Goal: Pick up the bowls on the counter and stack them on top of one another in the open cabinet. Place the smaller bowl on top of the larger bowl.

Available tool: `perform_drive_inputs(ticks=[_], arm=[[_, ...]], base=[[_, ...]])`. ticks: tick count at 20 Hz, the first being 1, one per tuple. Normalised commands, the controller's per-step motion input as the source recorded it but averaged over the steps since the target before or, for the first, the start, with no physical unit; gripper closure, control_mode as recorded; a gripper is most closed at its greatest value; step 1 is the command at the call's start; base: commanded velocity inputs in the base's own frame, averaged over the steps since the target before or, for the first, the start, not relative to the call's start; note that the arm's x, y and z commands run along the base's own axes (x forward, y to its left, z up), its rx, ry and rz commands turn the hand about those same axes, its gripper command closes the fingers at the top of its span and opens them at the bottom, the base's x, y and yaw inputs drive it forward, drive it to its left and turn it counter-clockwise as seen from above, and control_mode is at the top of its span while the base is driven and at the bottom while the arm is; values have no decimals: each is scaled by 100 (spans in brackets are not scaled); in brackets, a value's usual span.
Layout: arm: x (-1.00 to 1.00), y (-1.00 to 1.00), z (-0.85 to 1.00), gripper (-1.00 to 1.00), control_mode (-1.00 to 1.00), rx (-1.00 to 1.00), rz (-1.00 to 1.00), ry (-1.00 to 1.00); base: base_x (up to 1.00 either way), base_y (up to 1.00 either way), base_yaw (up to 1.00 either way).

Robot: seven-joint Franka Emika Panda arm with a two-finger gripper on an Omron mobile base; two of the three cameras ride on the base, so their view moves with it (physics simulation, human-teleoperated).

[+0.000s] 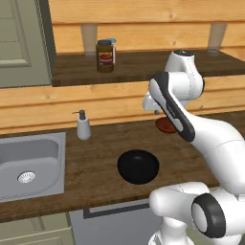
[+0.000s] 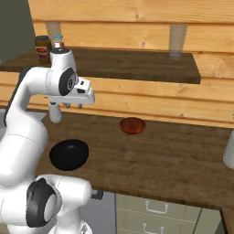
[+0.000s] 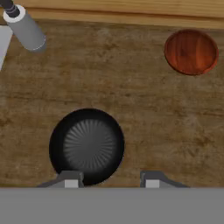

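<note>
While the gripper (image 3: 108, 180) hangs high above the counter (image 1: 95, 162), its two fingertips (image 3: 70, 179) stand well apart with nothing between them, so the claw is wide open and empty. Both bowls rest on the worktop. The larger bowl (image 1: 138, 166), glossy black with a ribbed interior, sits near the front edge; in the hand view its near rim lies just under the left fingertip. The smaller bowl (image 2: 133, 125), shallow and reddish-brown, sits nearer the pine back wall and well apart from the black one. The open cabinet (image 2: 137, 64) above holds only a dark jar (image 1: 105, 56) with a red label and a small bottle (image 2: 57, 42) at its left end. A soap dispenser (image 1: 83, 126) stands beside the steel sink (image 1: 28, 167).

The step in hand is judged to be the approach to the larger bowl, which must reach the shelf first. A sound grasp would probably shift the hand so that one finger falls inside the rim and the other outside, then descend straight and close on the wall. The glossy, curved rim may slip, so a deep bite appears advisable. The lift should likely clear the shelf's front edge and set the bowl well away from the jar.
</note>
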Motion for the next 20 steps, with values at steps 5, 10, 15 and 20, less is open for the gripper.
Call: perform_drive_inputs(ticks=[5,10,15,20], arm=[[-14,-67,-18,-100,-100,11,-28,-4],[0,-100,-37,-100,-100,9,-47,-2],[0,-100,-39,-100,-100,10,-43,-7],[10,-100,-18,-100,-100,25,-34,-7]], base=[[0,0,0],[0,0,0],[0,0,0],[0,0,0]])
